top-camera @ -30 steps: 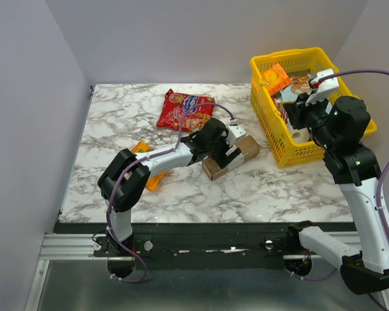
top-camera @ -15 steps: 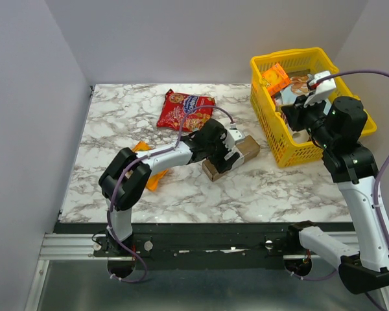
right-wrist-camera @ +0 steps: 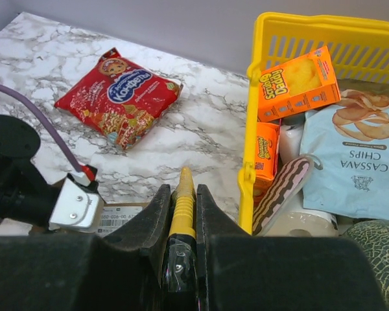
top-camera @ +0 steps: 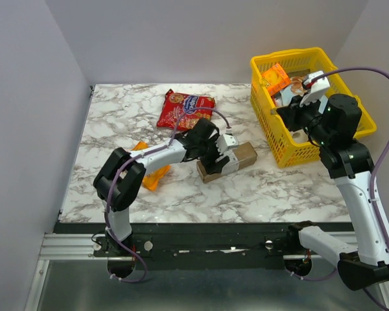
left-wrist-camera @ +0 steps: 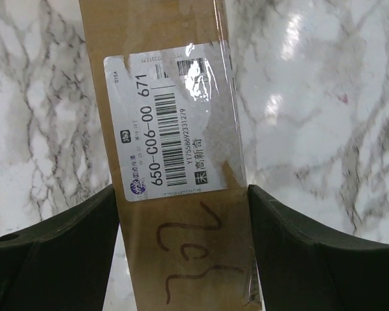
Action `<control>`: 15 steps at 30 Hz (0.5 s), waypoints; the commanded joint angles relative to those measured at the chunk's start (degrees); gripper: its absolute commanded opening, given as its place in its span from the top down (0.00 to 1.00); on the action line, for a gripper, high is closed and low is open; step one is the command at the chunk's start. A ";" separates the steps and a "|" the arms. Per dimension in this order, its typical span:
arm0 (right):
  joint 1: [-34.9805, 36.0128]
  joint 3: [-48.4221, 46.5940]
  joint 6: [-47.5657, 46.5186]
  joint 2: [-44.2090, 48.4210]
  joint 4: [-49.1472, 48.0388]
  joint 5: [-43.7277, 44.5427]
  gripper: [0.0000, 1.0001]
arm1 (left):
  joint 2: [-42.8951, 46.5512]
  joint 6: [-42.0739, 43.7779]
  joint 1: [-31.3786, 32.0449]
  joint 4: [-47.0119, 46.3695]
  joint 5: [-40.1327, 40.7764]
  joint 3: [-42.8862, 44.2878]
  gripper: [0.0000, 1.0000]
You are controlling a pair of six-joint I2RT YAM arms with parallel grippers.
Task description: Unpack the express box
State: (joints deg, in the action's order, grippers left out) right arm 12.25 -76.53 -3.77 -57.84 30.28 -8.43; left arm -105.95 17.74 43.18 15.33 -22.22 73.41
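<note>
The express box (top-camera: 245,155) is a long brown carton lying on the marble table (top-camera: 117,129) near the middle. Its white barcode label and pen scribble show in the left wrist view (left-wrist-camera: 175,84). My left gripper (top-camera: 220,160) is shut across the box's width, one finger on each long side (left-wrist-camera: 181,194). My right gripper (top-camera: 290,111) hovers over the near left corner of the yellow basket. In the right wrist view it (right-wrist-camera: 181,189) is shut on a thin yellow tool (right-wrist-camera: 184,194) whose pointed tip sticks out forward. The box's label end shows there too (right-wrist-camera: 120,217).
A yellow plastic basket (top-camera: 267,123) at the right rear holds snack packs, among them an orange box (right-wrist-camera: 298,84) and a cassava chips bag (right-wrist-camera: 363,162). A red snack bag (top-camera: 186,110) lies behind the box. An orange pack (top-camera: 149,175) lies under my left arm.
My left gripper has slid the box a little to the left and nearer. My right gripper with the yellow tool has drifted slightly left.
</note>
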 commanded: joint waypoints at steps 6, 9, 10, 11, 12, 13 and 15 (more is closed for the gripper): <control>-0.30 -1.08 1.48 -1.04 3.47 -4.23 0.99 | -1.26 53.05 -9.33 59.83 -27.70 6.54 0.32; -0.30 -0.72 2.10 -1.39 3.64 -5.46 0.99 | -7.06 56.65 -10.22 71.85 -25.43 9.99 0.32; -0.30 -0.64 2.36 -1.48 3.64 -6.16 1.00 | -7.86 57.23 -10.22 71.77 -24.90 10.35 0.31; -0.30 -0.64 2.63 -1.57 3.73 -6.51 1.00 | -8.82 58.63 -10.22 71.68 -23.76 10.79 0.31; -0.38 -0.64 2.71 -1.66 3.82 -6.69 1.00 | -9.53 60.21 -10.22 71.42 -23.66 12.79 0.28; -0.30 -0.81 2.80 -1.83 3.91 -7.13 0.99 | -10.41 58.48 -10.39 70.37 -24.01 14.38 0.17; -0.30 -1.34 2.98 -2.18 4.43 -7.48 1.00 | -14.09 55.67 -11.45 67.38 -26.02 21.47 0.01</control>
State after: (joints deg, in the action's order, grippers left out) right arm 12.25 -76.55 -2.13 -59.46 33.19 -13.30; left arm -112.73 69.76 32.25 68.45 -46.15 87.44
